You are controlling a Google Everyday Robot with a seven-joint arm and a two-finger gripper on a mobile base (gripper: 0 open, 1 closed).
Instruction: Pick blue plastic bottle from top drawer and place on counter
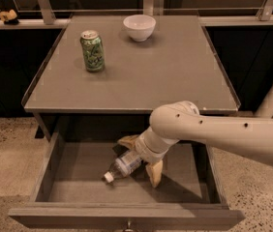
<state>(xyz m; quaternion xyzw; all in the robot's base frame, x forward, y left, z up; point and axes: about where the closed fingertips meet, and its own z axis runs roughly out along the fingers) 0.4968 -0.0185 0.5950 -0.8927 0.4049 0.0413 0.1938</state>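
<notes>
- Found gripper (138, 161) low inside the drawer (73, 180), near the middle of its floor, reaching in from the drawer's right side in front of the counter (151, 76) edge
- Logged fingers (155, 174) as spread, one toward the drawer back, one toward the drawer front, straddling the fat end of the bottle (123, 165); not clamped by the look of it, though cannot tell whether either pad touches
- Noted bottle lying on its side on the drawer floor, white cap (108, 177) pointing to the drawer's front left
- Risk one: round and light, so likely to roll or skid across the drawer floor if one finger lands first; would end up shoved toward the drawer front instead of pinched
- Risk two: gripped near the base rather than mid-body; expect cap end to droop or swing on the lift, possibly slipping out
- Risk three: may buckle and squirt free under a hard squeeze, being thin plastic
- Risk four: open space above the drawer, but counter close behind; could knock arm or bottle against the counter's front edge if lifted toward the back; better to draw out toward the drawer front before rising
- Risk five: can (92, 50) and bowl (139, 27) standing on the counter above the drawer, toward its back; could be clipped if set-down goes deep; safer to aim for the near part, right behind the open drawer
</notes>
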